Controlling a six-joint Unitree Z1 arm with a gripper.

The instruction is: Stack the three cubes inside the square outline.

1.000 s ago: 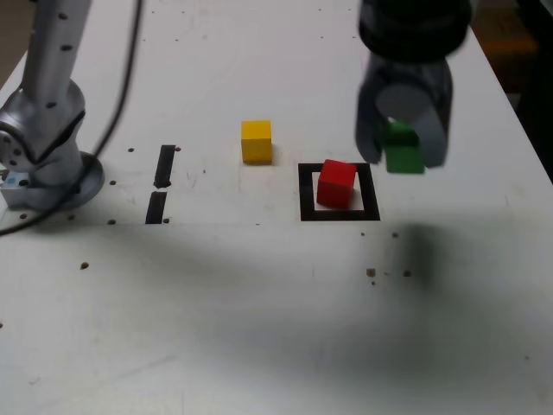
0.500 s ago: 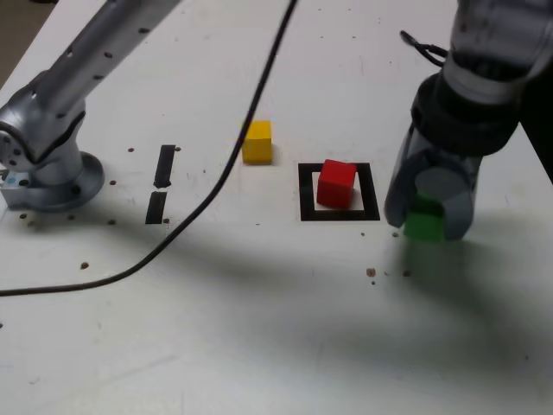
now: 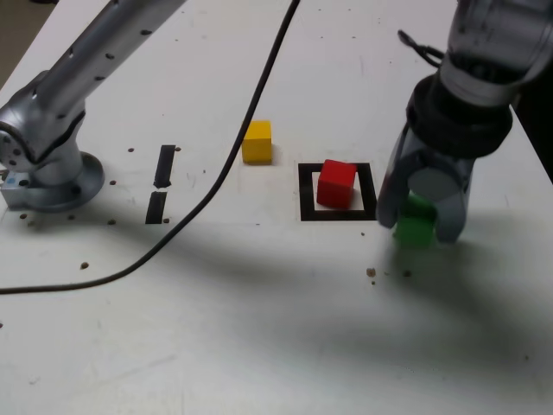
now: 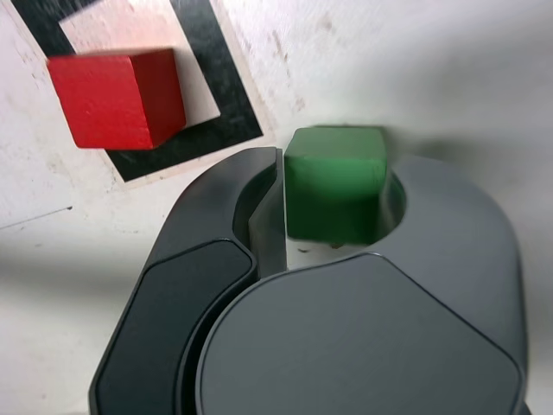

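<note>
Wrist view: tool [image 4: 333, 186] clamped on green cube [image 4: 334, 177], beside square outline [image 4: 226, 95].

White table [image 3: 259, 346] w/ small dark specks. On it: yellow cube [image 3: 257, 141], red cube [image 3: 336, 183] inside black square outline [image 3: 307, 192], 2 short black tape strips [image 3: 161, 183], robot base [image 3: 47, 177], black cable [image 3: 186, 229].

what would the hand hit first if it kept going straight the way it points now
Probably the white table. The hand points down with the green cube between its fingers, so that cube would likely touch down first, just outside the square outline; the height is unclear.
</note>
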